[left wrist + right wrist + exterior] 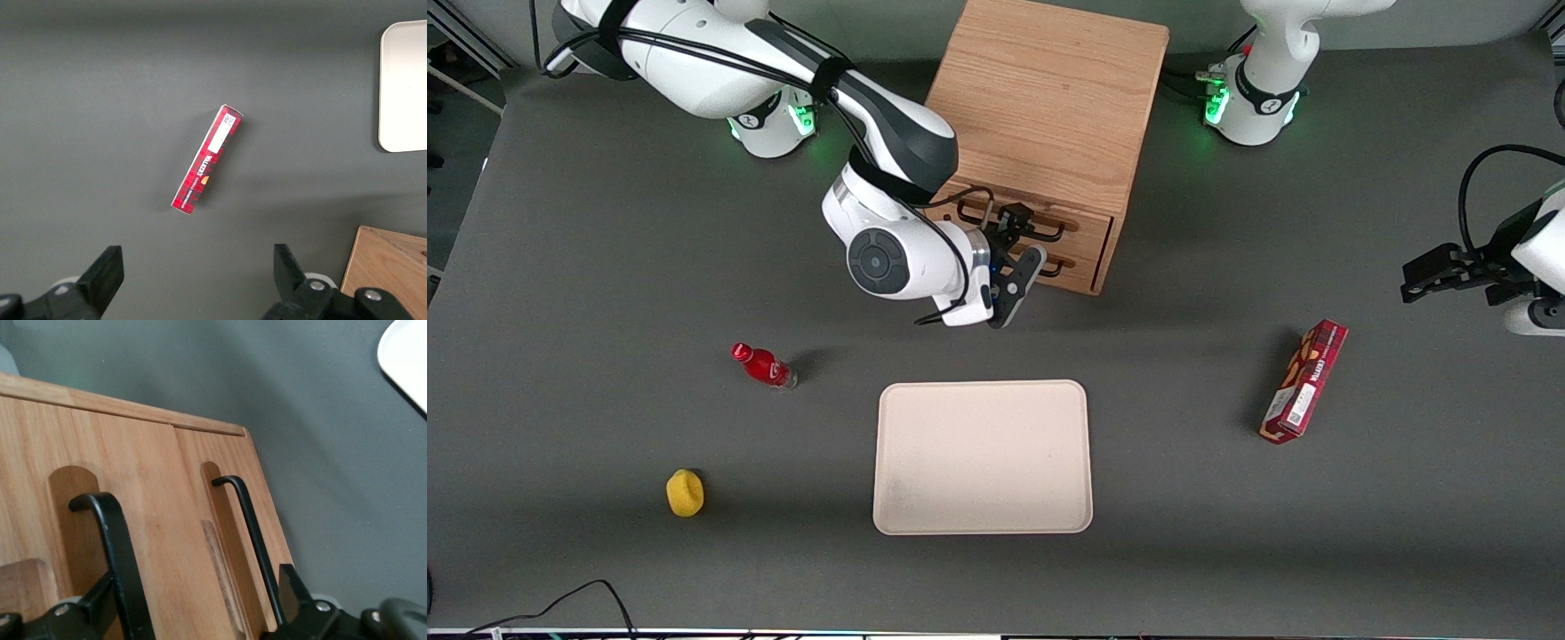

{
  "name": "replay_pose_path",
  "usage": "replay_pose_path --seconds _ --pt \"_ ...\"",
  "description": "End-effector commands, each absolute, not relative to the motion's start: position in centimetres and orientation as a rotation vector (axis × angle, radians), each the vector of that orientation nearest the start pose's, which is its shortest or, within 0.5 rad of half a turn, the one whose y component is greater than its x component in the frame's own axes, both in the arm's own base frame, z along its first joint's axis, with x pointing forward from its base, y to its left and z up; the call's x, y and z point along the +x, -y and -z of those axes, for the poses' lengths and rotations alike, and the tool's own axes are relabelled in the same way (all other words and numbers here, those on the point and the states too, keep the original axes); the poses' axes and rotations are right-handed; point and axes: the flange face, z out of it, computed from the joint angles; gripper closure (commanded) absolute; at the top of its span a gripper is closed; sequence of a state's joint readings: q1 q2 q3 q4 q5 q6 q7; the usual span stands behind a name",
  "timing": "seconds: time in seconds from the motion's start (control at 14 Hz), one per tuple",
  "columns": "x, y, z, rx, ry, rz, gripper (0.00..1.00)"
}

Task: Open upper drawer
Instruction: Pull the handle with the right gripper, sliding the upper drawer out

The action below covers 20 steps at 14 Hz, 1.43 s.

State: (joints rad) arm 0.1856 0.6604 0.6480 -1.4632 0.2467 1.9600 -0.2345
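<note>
Both drawers shut; gripper (1021,238) fingers straddle upper drawer (1040,220) handle

The working arm (783,71) is glossy white with dark grey joint bands and a round grey cap near the wrist. Black cables run along it, strapped down. Its base (769,124) glows green. The pincer (1021,238) is black, with silver screws.
</note>
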Motion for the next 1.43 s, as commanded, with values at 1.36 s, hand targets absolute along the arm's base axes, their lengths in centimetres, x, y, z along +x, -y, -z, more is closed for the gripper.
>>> replay_pose_path --seconds 1.36 --pt "66.0 -38.5 -36.1 -2.411 0.93 -0.024 0.0"
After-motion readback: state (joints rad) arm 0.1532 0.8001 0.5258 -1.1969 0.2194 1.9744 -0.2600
